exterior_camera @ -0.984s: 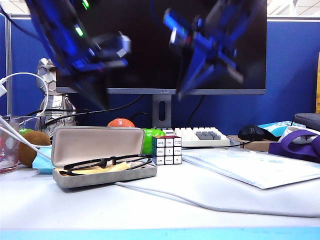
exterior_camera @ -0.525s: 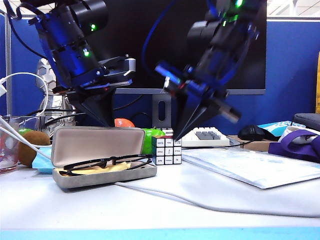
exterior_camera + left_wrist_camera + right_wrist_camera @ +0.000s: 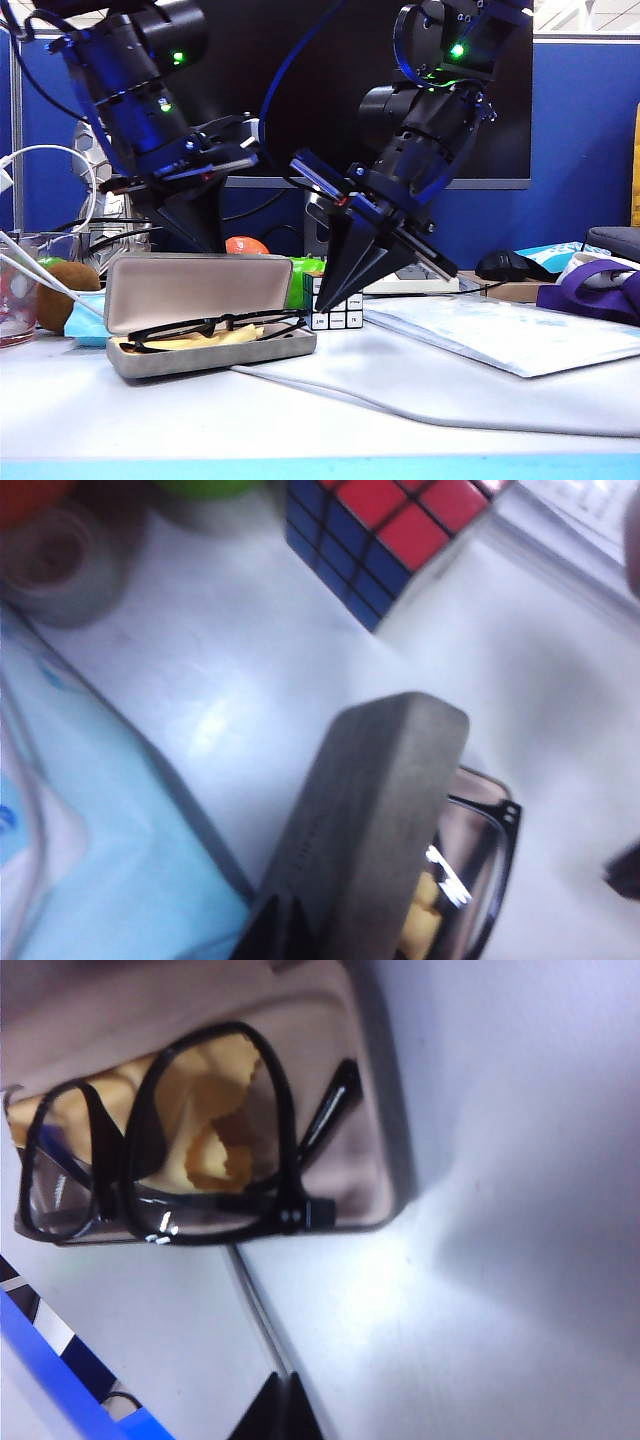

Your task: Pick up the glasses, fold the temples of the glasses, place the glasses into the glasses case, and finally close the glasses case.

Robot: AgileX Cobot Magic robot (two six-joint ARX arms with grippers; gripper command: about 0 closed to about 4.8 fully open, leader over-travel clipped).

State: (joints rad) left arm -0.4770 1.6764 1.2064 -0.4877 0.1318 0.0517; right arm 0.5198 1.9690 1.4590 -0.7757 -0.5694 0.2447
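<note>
Left gripper (image 3: 212, 240) sits just behind the open glasses case's (image 3: 210, 352) raised lid, fingers pressed together, holding nothing. Glasses (image 3: 215, 326) lie folded in the case on the yellow cloth (image 3: 215, 1130), overhanging the front rim. Right gripper (image 3: 322, 302) hangs just right of the case, fingers pressed together, empty.

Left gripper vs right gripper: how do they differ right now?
The left gripper hangs behind the glasses case's raised lid; the right gripper is beside the case's end, in front of the Rubik's cube. The left gripper points down at a slant; the right gripper slants toward the case. Both are shut, holding nothing, with the glasses already in the case.
</note>
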